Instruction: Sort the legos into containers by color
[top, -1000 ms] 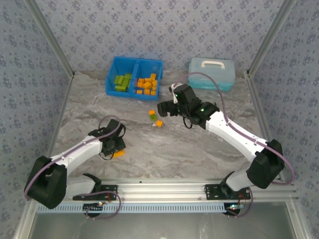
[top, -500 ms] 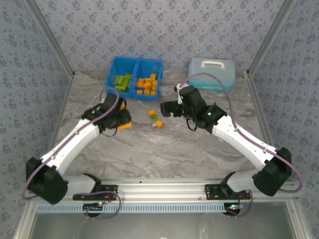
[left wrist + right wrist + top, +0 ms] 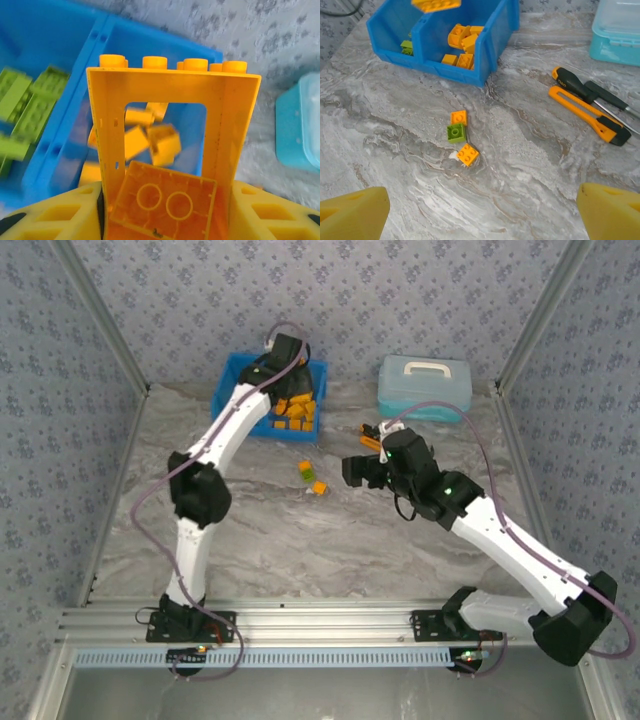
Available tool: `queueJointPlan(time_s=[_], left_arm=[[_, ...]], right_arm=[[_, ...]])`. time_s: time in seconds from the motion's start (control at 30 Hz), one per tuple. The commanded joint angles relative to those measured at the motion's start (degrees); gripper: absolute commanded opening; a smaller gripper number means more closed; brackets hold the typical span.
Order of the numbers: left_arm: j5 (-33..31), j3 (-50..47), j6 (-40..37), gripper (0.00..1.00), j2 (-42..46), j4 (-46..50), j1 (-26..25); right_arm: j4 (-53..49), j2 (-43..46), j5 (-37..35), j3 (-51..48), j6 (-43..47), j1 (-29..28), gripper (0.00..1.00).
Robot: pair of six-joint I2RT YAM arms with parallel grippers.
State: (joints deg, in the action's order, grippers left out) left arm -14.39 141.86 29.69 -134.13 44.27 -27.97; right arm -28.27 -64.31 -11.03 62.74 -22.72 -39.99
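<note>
My left gripper [image 3: 165, 200] is shut on the large orange block [image 3: 172, 130], a window-shaped frame. It hangs over the right compartment [image 3: 215, 135] of the bright blue bin [image 3: 228, 368], which holds several orange legos [image 3: 150, 140]. Lime green legos [image 3: 25, 105] lie in the left compartment. In the top view the left gripper [image 3: 283, 350] is above the bin's far edge. On the table lie an orange lego [image 3: 459, 117], a green lego [image 3: 456, 133] and another orange lego [image 3: 468, 154]. My right gripper [image 3: 482, 210] is open above the table, right of them, and holds nothing.
A pale blue lidded case [image 3: 425, 385] stands at the back right. An orange-and-black utility knife [image 3: 582, 114] and a screwdriver [image 3: 590, 90] lie right of the loose legos. Patterned walls enclose the marble table.
The left arm has swung from the table's near left up to the blue bin, carrying the orange block. The right gripper has drifted a little right, away from the loose legos.
</note>
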Motion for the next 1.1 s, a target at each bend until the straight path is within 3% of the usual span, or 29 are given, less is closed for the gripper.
queueJointPlan(time_s=[0.0,0.07,0.2,0.33,0.63,0.77,0.87,1.07], left_arm=[[-3.3,15.2,-5.6,0.53,-10.0,5.2,1.2],[-3.0,17.2,-6.2,0.55,-12.9,3.2,2.0],[0.0,12.1,-8.1,0.61,-13.4,-4.1,3.5],[2.0,12.2,-9.6,0.68,-12.7,-5.1,3.6],[5.1,12.1,-8.9,0.90,-4.9,-2.8,2.3],[5.1,10.7,-6.8,0.91,1.0,2.8,1.1],[4.4,0.3,-5.2,0.90,9.7,3.7,-1.1],[5.8,-36.5,0.2,0.90,33.3,-5.9,-4.4]], right_arm=[[-2.0,2.6,-1.7,-1.3,-1.1,0.6,0.99],[-2.3,3.5,-1.8,-1.7,-1.1,0.9,0.99],[-2.4,4.1,-1.6,-1.8,-0.8,1.4,1.00],[-1.4,3.6,-0.8,-1.8,-0.6,1.6,1.00],[-0.5,0.7,1.4,-0.2,-1.4,1.8,1.00],[-0.1,0.2,1.5,-0.9,-1.2,1.6,1.00],[-0.6,-2.1,1.8,-1.0,-1.6,1.8,1.00],[3.4,-9.3,4.9,-1.3,0.4,1.1,0.99]])
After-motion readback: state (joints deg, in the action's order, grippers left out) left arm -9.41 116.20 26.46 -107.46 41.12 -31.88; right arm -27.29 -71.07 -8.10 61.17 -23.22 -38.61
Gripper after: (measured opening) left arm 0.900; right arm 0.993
